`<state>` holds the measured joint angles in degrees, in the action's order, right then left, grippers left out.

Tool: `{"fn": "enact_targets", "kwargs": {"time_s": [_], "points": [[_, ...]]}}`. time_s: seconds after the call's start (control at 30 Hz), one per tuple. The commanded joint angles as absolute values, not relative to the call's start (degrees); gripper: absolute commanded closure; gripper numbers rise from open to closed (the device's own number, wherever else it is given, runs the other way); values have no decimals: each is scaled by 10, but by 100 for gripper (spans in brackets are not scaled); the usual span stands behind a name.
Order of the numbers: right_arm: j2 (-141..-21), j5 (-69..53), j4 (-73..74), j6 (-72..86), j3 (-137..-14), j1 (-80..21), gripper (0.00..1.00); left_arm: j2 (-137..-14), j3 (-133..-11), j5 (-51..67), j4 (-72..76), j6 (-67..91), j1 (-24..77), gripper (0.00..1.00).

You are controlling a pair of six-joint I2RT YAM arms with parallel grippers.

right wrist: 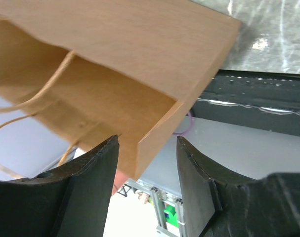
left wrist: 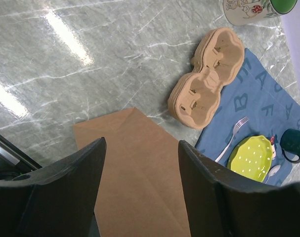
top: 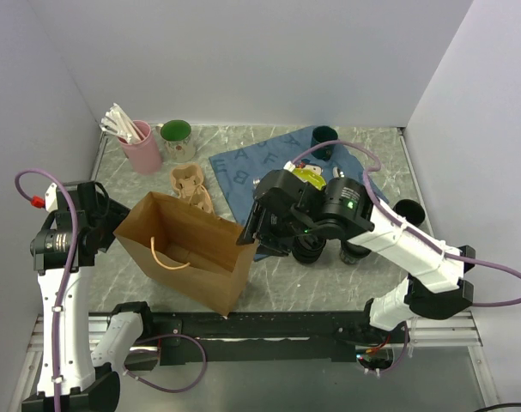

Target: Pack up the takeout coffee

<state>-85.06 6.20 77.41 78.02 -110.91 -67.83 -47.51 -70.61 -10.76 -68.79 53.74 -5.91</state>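
- Spread apart, the right gripper (right wrist: 146,163) has the rim corner of the brown paper bag (top: 187,253) between its fingers; we cannot tell whether either finger touches the paper.
- Likewise spread, the left gripper (left wrist: 141,168) holds nothing and hangs over the bag's creased side.
- We see a grey, marble-veined table (top: 329,287), glossy under the lights.
- The bag's mouth gapes open, with a thin paper handle inside.
- A blue cloth (top: 243,167) printed with letters lies behind it, with the tan moulded cup carrier (top: 191,185) at its left edge.
- One squat black coffee cup (top: 408,211) stands at the table's far right, outside the bag; a second dark cup (top: 309,250) sits beneath the right arm, mostly hidden.
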Motion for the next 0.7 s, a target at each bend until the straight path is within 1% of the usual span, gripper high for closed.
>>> {"fn": "enact_targets", "kwargs": {"time_s": [0.0, 0.1, 0.2, 0.3, 0.33, 0.4, 0.43, 0.5, 0.53, 0.63, 0.67], "points": [[-845, 81, 896, 797, -1106, -676, 42, -465, -715, -95, -681, 538, -59, 34], [-862, 98, 896, 793, -1117, -676, 42, -461, -712, -95, -683, 536, -59, 34], [-881, 99, 899, 775, -1132, -673, 45, -459, -715, -96, -686, 535, -59, 34], [-879, 98, 899, 761, -1115, -673, 60, -459, -731, -105, -681, 526, -60, 35], [-872, 101, 899, 762, -1107, -673, 70, -461, -736, -109, -677, 521, -59, 35], [-864, 104, 899, 754, -1091, -673, 78, -468, -752, -118, -674, 510, -59, 35], [-859, 104, 899, 750, -1088, -674, 83, -469, -756, -120, -673, 507, -59, 35], [-853, 109, 899, 733, -1085, -674, 89, -472, -761, -120, -667, 494, -59, 36], [-849, 112, 899, 727, -1085, -672, 94, -471, -759, -120, -662, 489, -59, 36], [-843, 133, 897, 693, -1099, -672, 100, -466, -756, -137, -643, 471, -58, 36], [-845, 143, 898, 681, -1109, -671, 100, -465, -754, -143, -635, 465, -57, 36]]}}
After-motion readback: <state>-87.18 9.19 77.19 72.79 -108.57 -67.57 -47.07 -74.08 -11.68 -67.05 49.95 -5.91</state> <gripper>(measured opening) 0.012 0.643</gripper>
